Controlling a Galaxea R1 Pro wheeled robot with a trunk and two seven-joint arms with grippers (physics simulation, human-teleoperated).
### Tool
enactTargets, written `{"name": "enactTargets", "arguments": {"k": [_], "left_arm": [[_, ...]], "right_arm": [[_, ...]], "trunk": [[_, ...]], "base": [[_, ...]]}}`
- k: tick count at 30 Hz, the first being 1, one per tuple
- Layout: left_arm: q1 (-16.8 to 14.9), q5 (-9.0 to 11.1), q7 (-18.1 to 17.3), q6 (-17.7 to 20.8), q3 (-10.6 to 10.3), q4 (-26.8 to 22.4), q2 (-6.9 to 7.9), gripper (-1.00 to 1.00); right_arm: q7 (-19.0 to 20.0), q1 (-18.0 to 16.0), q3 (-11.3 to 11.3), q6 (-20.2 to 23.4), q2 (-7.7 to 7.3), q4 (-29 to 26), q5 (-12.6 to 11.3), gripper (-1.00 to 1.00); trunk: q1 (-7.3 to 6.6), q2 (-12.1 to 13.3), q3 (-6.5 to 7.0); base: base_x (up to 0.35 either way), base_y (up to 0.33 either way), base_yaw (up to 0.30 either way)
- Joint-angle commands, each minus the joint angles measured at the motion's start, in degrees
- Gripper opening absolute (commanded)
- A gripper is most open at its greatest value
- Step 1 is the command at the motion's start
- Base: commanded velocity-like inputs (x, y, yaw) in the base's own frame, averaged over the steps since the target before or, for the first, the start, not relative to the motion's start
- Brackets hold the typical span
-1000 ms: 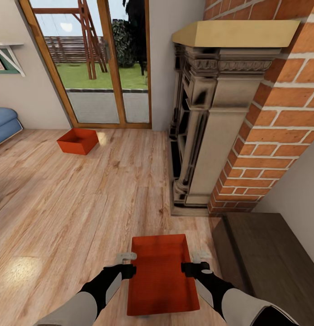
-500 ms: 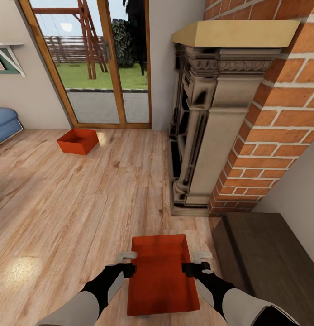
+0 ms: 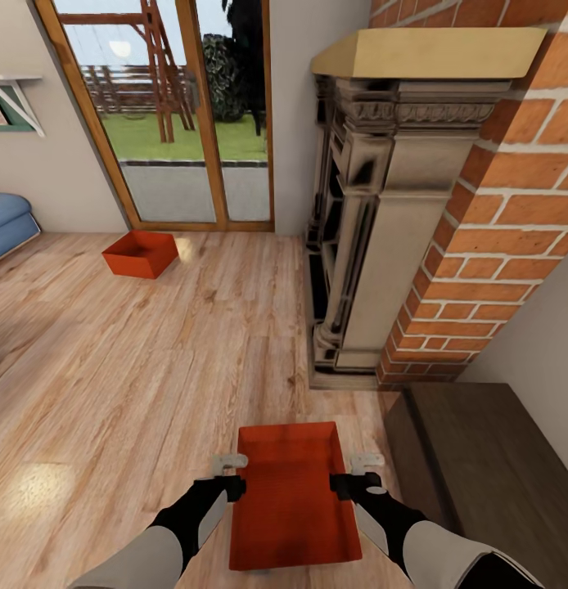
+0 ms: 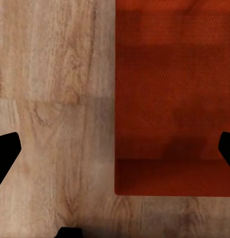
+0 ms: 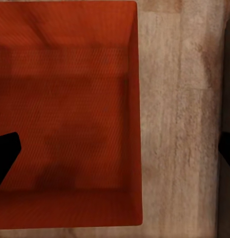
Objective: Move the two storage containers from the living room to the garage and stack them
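Near container: the orange-red shallow rectangular open-top tray [image 3: 290, 495] lies on the light wood-plank floor [image 3: 137, 368], between both sets of fingers, long axis running away from the robot.
Left fingers [image 3: 228, 474]: spread, straddling the tray's left wall.
Right fingers [image 3: 355, 474]: spread, straddling the right wall.
Nearer arm: neither; equally close.
Far container: a second orange-red tray [image 3: 140, 254] sits well apart, near the wood-framed glass doors [image 3: 165, 114].
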Motion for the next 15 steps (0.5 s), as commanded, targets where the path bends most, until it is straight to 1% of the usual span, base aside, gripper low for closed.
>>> {"name": "enactTargets", "arguments": {"k": [1,15], "left_arm": [[0.0,0.24,0.21,0.33,0.04,-0.12,-0.01,1.0],[0.0,0.24,0.21,-0.24,0.12,0.05,0.15,1.0]], "right_arm": [[-0.22,-0.04,0.49,-0.2,0.0,0.0,-0.58,1.0],[-0.22,-0.04,0.62,-0.2,-0.03,0.3,-0.53,1.0]], "trunk": [[0.22,-0.44,-0.23],[3.3,-6.05,-2.74]], "base": [[0.0,0.0,0.0],[0.0,0.0,0.0]]}}
